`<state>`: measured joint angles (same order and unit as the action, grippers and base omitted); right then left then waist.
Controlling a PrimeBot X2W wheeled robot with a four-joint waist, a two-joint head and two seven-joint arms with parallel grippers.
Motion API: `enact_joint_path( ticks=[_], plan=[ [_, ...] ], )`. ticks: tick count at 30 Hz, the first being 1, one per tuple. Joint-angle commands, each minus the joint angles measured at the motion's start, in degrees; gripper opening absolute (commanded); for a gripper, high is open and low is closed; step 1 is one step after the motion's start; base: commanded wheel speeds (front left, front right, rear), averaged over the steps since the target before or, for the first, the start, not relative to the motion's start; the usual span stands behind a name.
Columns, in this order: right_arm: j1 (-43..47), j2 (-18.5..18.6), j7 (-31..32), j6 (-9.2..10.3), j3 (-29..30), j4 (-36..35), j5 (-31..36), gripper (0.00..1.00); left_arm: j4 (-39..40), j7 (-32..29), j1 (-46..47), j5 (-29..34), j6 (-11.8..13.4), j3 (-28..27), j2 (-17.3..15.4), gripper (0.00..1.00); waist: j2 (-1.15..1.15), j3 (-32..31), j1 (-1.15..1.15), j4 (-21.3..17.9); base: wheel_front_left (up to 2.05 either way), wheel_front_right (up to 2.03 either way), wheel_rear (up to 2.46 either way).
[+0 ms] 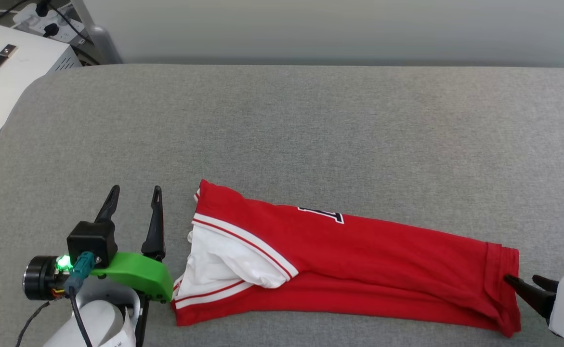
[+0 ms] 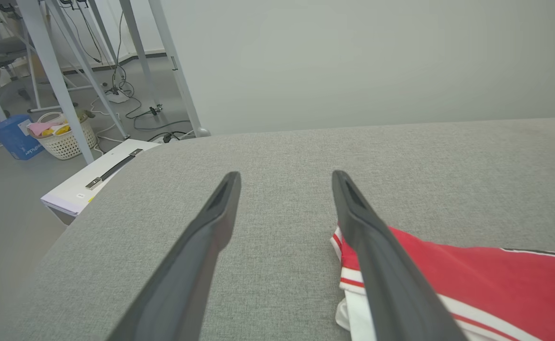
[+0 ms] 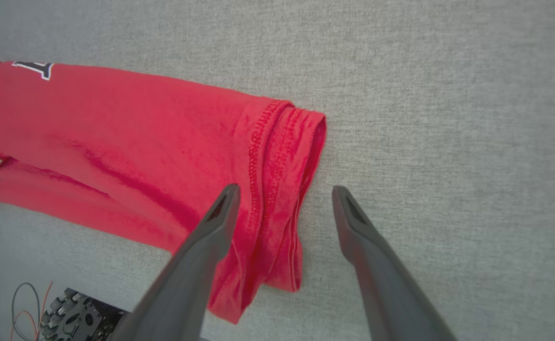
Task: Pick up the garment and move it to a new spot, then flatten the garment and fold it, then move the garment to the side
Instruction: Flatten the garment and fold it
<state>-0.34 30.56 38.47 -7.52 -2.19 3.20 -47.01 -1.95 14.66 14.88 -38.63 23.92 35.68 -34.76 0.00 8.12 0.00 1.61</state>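
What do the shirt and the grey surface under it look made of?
The garment: soft matte knit, probably cotton or a blend; it creases limply and its hem shows rows of stitching. The grey surface: matte woven-looking cloth with a fine flecked grain; what lies beneath it cannot be told.

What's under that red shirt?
The red shirt lies on a grey fabric surface, which shows all around it. The patch directly beneath is covered by the cloth and cannot be seen.
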Motion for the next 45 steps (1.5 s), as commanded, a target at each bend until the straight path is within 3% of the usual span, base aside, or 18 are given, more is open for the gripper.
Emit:
enact_joint_path(
  ticks=[1,14,18,20,21,36,45],
  plan=[
    [0.21,-0.73,0.07,0.03,-0.31,1.15,0.03,1.0,0.41,0.33,-2.1,1.8,-0.48,-2.15,1.65,1.0,0.0,0.85,0.0,1.03,0.0,0.0,0.0],
    [-2.13,-5.95,-3.01,0.03,-8.65,9.86,-1.45,1.0,1.0,0.33,-12.47,14.95,-6.93,-16.43,13.36,1.0,0.0,1.68,0.0,2.79,0.0,0.0,0.0],
    [-3.54,-5.72,-5.43,0.03,-11.04,11.41,-1.43,1.0,0.77,0.33,-13.42,17.76,-8.99,-19.59,16.07,1.0,0.0,1.51,0.0,2.88,0.0,0.0,0.0],
    [-4.16,-5.04,-6.92,0.03,-11.72,12.17,-1.28,0.12,0.34,0.33,-13.93,18.86,-10.16,-20.75,17.2,1.0,0.0,1.17,0.0,2.83,0.0,0.0,0.0],
    [-4.38,-4.65,-7.41,0.03,-11.94,12.57,-1.34,0.0,0.22,0.33,-14.06,19.29,-10.6,-21.36,17.69,1.0,0.0,0.98,0.0,2.79,0.0,0.0,0.0],
    [-4.94,8.0,-9.79,0.03,-5.05,16.32,-3.62,0.0,-2.72,0.33,-16.55,25.31,-17.21,-25.71,22.49,1.0,0.0,-3.34,0.0,1.84,0.0,0.0,0.0],
    [-3.28,9.95,-4.75,0.03,-8.72,0.11,-6.64,0.0,-3.19,0.34,-17.18,27.05,-19.1,-27.92,24.69,1.0,0.0,-3.9,0.0,2.01,0.0,0.0,0.0]
  ],
)
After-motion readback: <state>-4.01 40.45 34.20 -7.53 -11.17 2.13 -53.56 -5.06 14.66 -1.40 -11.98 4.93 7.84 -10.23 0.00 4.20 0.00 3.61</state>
